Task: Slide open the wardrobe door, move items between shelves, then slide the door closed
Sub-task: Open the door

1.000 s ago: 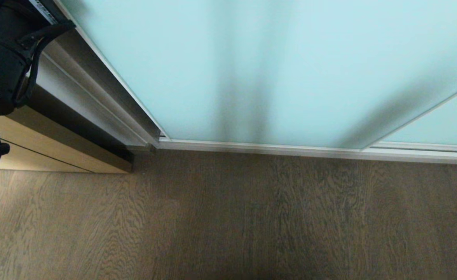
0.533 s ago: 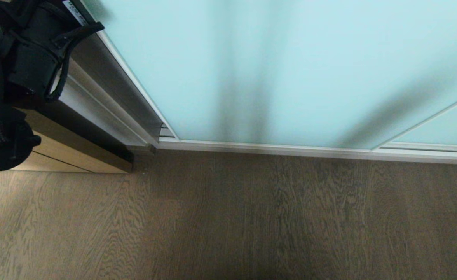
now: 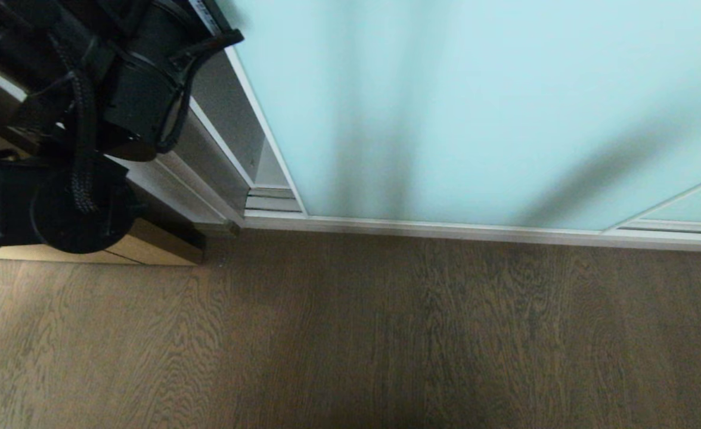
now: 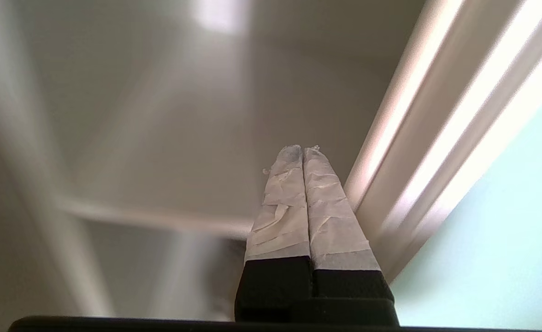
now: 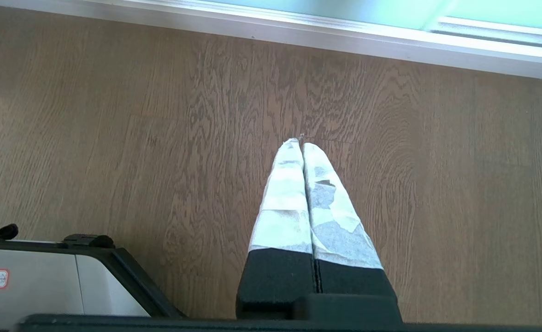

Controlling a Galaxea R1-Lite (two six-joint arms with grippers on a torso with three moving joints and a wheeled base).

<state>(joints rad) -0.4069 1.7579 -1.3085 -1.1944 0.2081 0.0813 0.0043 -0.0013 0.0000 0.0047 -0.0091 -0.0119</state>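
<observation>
over the last second the sliding wardrobe door [image 3: 475, 107] has travelled toward my right: its near vertical silver edge, which sat right against the grey jamb [image 3: 219, 113], now stands clear of it, and a narrow gap shows at the lower corner with a strip of the bottom track [image 3: 270, 199] laid bare. my left arm has swung in along with that edge and now fills the upper left of the head view.

left hand [image 4: 302, 154]: taped fingers pressed together, holding nothing. in the left wrist view they lie just beside the door's pale frame edge, with the white wardrobe interior [image 4: 137, 115] beyond. i cannot tell whether they actually touch the frame.

right hand [image 5: 301, 147]: fingers pressed together, empty, hanging over the wood-grain floor [image 5: 114, 115] near the track, idle.

judgement: opening step under way, early. gap too narrow to reach the shelves; no cushion in view. more sliding to my right needed.

orientation: the door stands upright in its track, frosted face toward me, long axis vertical. its lower rail runs left to right along the floor line, which is also the slide direction. a second glass panel [image 3: 693, 205] overlaps at far right.
</observation>
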